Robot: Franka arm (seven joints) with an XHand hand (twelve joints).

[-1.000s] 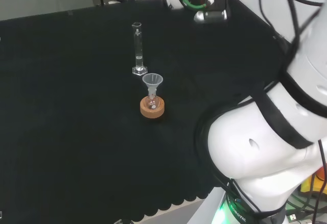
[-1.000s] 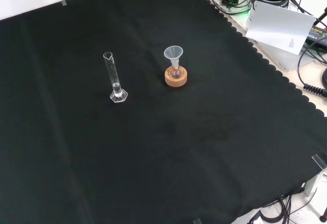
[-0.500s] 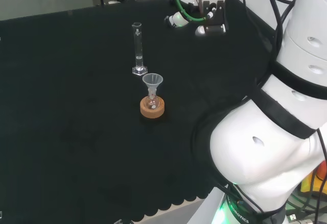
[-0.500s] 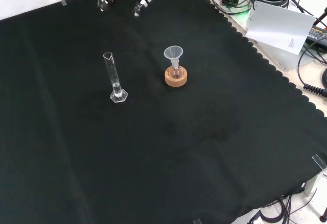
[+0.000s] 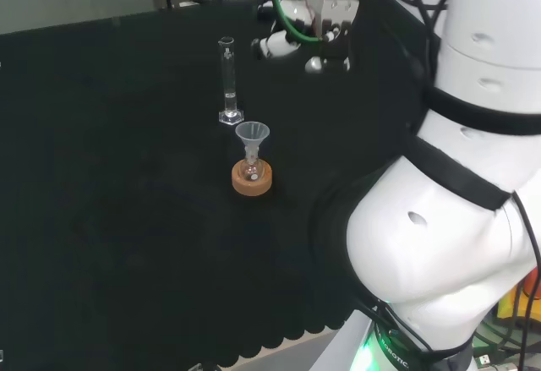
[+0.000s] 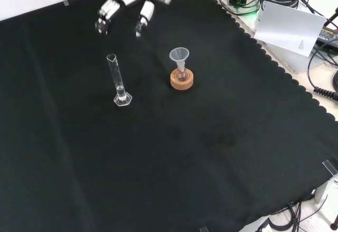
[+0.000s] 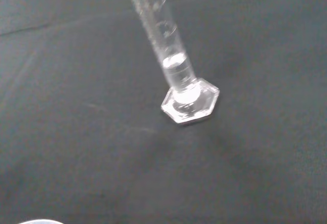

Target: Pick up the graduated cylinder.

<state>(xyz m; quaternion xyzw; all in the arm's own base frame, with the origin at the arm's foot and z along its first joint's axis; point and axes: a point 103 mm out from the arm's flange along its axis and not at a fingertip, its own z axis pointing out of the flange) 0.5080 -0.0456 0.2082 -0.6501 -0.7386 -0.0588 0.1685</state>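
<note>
A clear graduated cylinder (image 5: 227,82) stands upright on its hexagonal foot on the black cloth; it also stands in the front view (image 6: 119,81), and the wrist view shows it close up (image 7: 176,73) with a little liquid at the bottom. The hand (image 5: 300,40) hovers to the right of the cylinder in the head view, apart from it. In the front view the hand (image 6: 127,5) comes in from the top, above the cylinder's rim, fingers extended and spread, holding nothing.
A small flask with a clear funnel (image 5: 252,140) sits on a cork ring (image 5: 252,178) just in front of the cylinder in the head view, and the same funnel (image 6: 179,57) stands to the cylinder's right in the front view. The arm's white links (image 5: 456,185) stand at the right.
The hand has come down and toward the cylinder, moving left in the head view and lower in the front view. The cylinder and flask have not moved.
</note>
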